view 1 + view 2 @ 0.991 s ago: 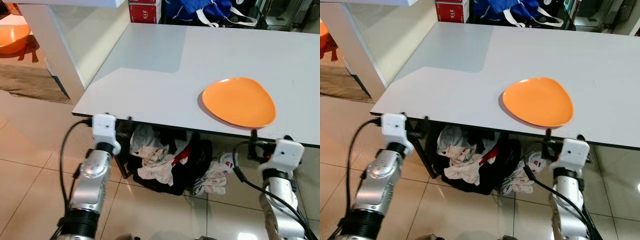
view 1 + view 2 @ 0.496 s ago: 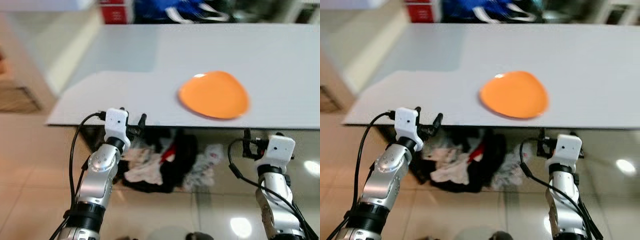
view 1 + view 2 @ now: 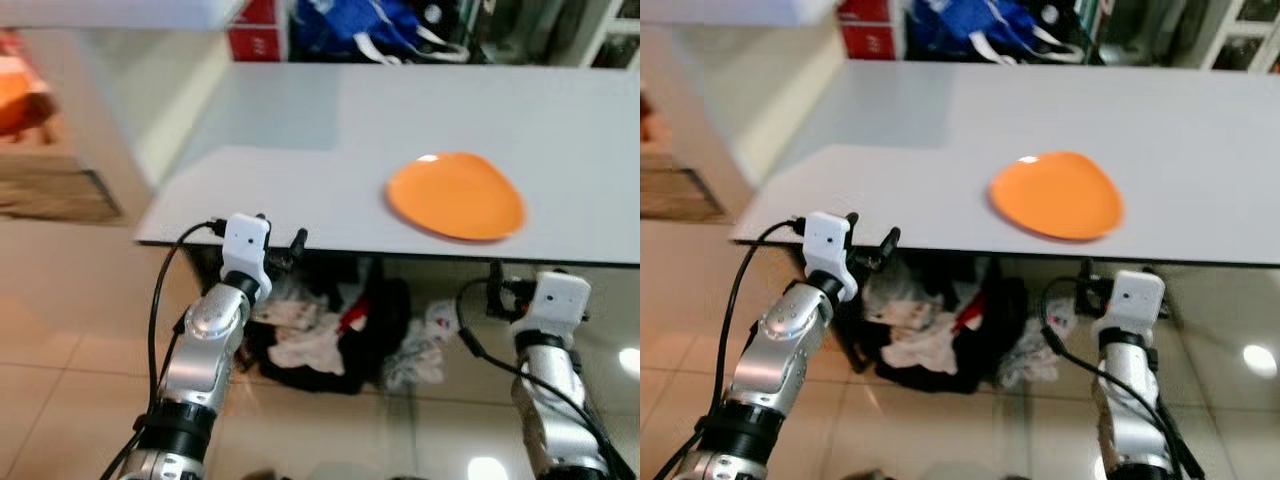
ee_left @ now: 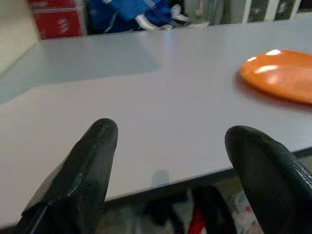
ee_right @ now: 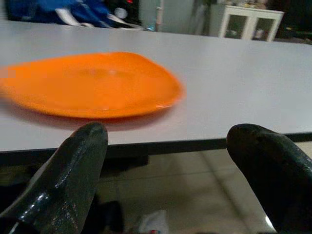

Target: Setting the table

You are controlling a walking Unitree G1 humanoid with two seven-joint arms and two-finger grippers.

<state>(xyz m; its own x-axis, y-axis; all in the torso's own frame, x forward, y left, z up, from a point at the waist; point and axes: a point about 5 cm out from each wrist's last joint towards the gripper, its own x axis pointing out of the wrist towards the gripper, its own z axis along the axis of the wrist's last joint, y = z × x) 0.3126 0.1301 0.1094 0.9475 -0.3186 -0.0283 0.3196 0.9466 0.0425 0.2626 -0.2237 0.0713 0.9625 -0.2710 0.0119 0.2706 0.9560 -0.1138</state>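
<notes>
An orange plate [image 3: 455,195] lies on the grey table [image 3: 300,130], near its front edge and right of the middle. My left gripper [image 3: 281,234] is at the table's front edge near the left corner, open and empty. In its wrist view the fingers [image 4: 78,180] stand wide apart over the tabletop, with the plate [image 4: 280,75] off to one side. My right gripper [image 3: 503,283] hangs just below the front edge under the plate, open and empty. In its wrist view the plate [image 5: 92,83] is close ahead, slightly above the fingers [image 5: 68,180].
A heap of clothes [image 3: 320,335] lies on the tiled floor under the table. A red box [image 3: 258,30] and a blue bag [image 3: 350,25] stand behind the table's far edge. A cream wall [image 3: 130,90] runs along the left. A white cabinet [image 5: 243,22] stands beyond the table.
The camera has swung, so the whole picture shifted. My left gripper has risen to the table's front edge. The right gripper has shifted, and the plate has kept its place.
</notes>
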